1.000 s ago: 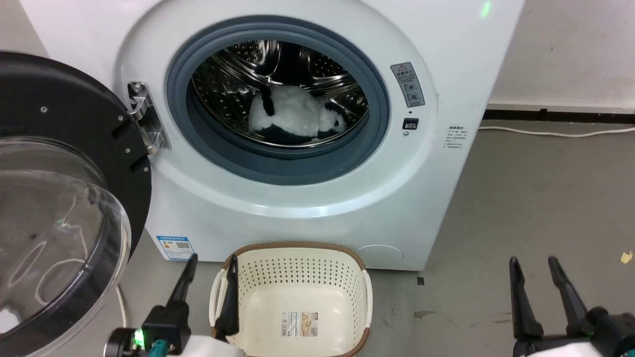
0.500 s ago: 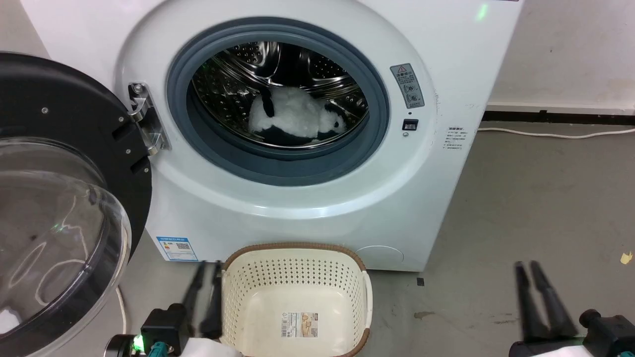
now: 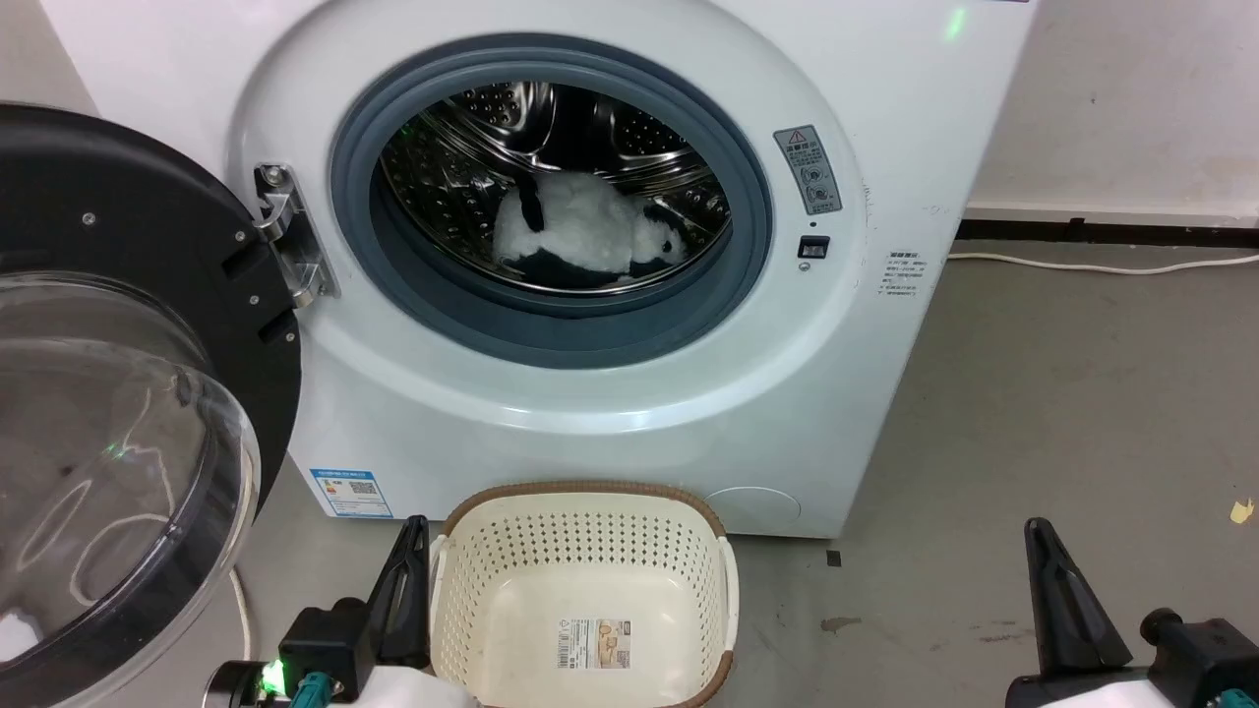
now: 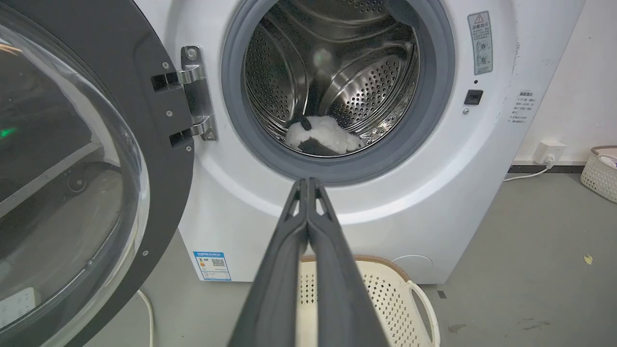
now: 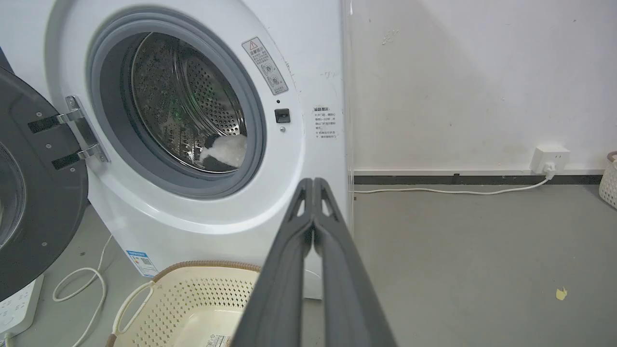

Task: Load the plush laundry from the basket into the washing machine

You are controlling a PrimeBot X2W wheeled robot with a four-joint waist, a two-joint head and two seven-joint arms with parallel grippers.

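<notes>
The panda plush (image 3: 580, 236) lies on the bottom of the steel drum of the white washing machine (image 3: 866, 413), whose door (image 3: 118, 393) hangs wide open at the left. It also shows in the left wrist view as the plush (image 4: 320, 140) and in the right wrist view as the plush (image 5: 226, 149). On the floor in front stands the cream basket (image 3: 580, 506), with only a paper label inside. My left gripper (image 3: 413, 526) is shut and empty just left of the basket's rim. My right gripper (image 3: 1038, 531) is shut and empty over bare floor at the lower right.
A white cable (image 3: 1102, 264) runs along the floor by the back wall to a wall socket (image 5: 549, 159). Another basket (image 4: 600, 168) stands at the far right. A white power strip (image 5: 14, 308) and looped cord lie under the open door.
Both grippers went from open to shut. The left gripper closed in place just left of the basket's rim. Plush and basket stayed put.
</notes>
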